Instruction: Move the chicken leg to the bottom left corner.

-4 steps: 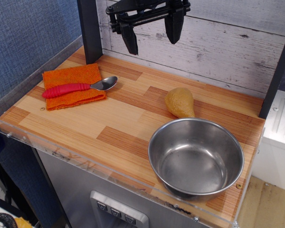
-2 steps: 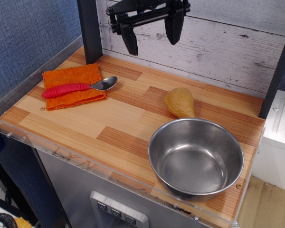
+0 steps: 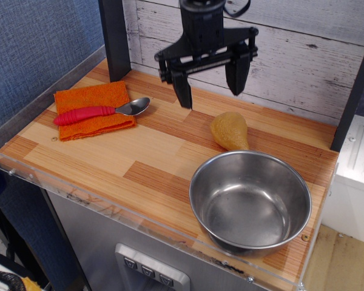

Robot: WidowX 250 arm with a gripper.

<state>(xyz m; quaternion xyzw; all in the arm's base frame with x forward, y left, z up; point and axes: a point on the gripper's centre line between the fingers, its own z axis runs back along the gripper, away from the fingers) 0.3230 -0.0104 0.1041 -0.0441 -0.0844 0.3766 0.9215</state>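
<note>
Chicken leg (image 3: pixel 229 131): tan-yellow toy drumstick, lying on the wood planks below the gripper and a little to its right; bulbous end toward the wall, narrow end running behind the bowl's rim. Nothing grips it.
Steel bowl (image 3: pixel 250 201): nearest the front edge, well below the gripper and to its right; upright, with its far rim just beside the drumstick or touching it, I cannot tell which.
Bottom left corner (image 3: pixel 15 154): front left of the striped table top, behind the clear acrylic rim; far down and left of the gripper, well apart from the drumstick.
Orange cloth (image 3: pixel 93 109): folded flat, to the left of the gripper and lower, near the left edge.
Spoon (image 3: pixel 101 112): red handle resting across the cloth, metal bowl end on bare wood, pointing toward the gripper's side.
Gripper (image 3: pixel 210 90): black, two fingers spread wide apart and pointing down, holding nothing; hangs over the back part of the table, above and just left of the drumstick, clear of it.
Back wall (image 3: pixel 303 54): whitewashed planks behind the gripper.
</note>
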